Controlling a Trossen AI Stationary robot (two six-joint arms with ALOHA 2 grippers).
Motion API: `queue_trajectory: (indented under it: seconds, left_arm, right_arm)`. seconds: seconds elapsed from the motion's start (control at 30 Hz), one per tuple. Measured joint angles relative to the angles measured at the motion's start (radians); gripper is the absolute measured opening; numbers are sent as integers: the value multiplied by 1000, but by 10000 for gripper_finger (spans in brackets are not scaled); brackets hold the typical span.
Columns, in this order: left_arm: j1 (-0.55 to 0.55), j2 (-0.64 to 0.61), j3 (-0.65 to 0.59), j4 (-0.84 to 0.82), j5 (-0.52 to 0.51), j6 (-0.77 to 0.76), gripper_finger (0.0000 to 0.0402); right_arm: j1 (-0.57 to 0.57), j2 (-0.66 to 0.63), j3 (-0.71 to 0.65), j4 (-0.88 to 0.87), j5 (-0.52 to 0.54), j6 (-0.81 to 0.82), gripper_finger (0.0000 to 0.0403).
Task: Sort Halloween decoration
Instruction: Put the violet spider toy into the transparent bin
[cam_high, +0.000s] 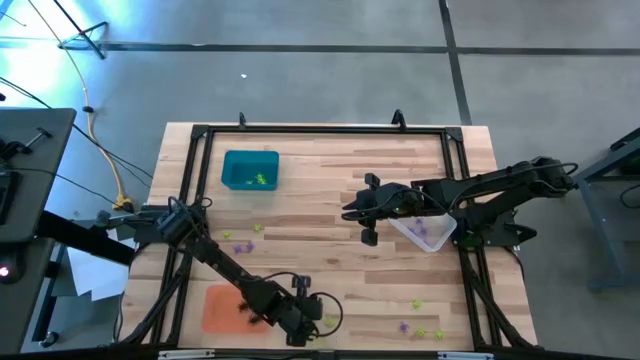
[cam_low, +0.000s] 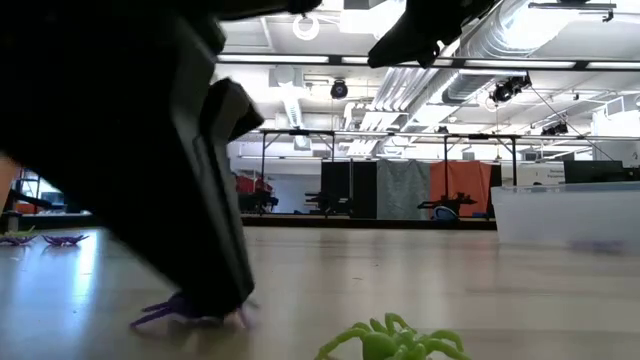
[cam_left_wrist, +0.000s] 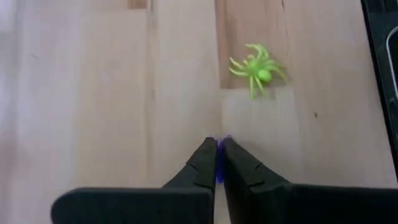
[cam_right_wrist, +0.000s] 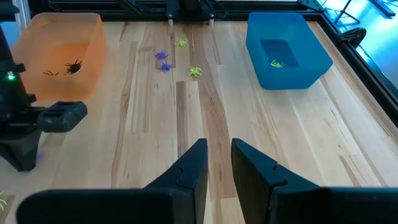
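Purple spider (cam_left_wrist: 218, 167) pinched between the left gripper (cam_left_wrist: 218, 163) fingertips, down on the table (cam_left_wrist: 112, 99).
Green spider (cam_left_wrist: 257, 68) sits just ahead; right gripper (cam_right_wrist: 218, 163) hovers mid-table, fingers slightly apart, holding nothing.

Two matte-black jointed arms, wedge-shaped tapering fingers (cam_left_wrist: 205, 165), small green indicator light.

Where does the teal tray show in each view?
High view: teal tray in the upper left part of the table.
Right wrist view: upper right.
Low view: not in it.
Left wrist view: not in it.
Shared landmark: the orange tray, which shows in the high and right wrist views.
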Motion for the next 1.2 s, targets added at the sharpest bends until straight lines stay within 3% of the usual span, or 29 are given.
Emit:
queue_trajectory:
  seconds: [0.6,1.07,1.2]
  left_arm:
    - [5,-170,4,19,-188,110,1]
    - [-6,-425,5,16,-489,307,0]
    - [-10,-485,5,32,-561,396,0]
  right_arm:
    - [0,0,0,-6,0,0,71]
    - [0,0,0,-4,0,-11,71]
    - [0,0,0,-4,0,74,71]
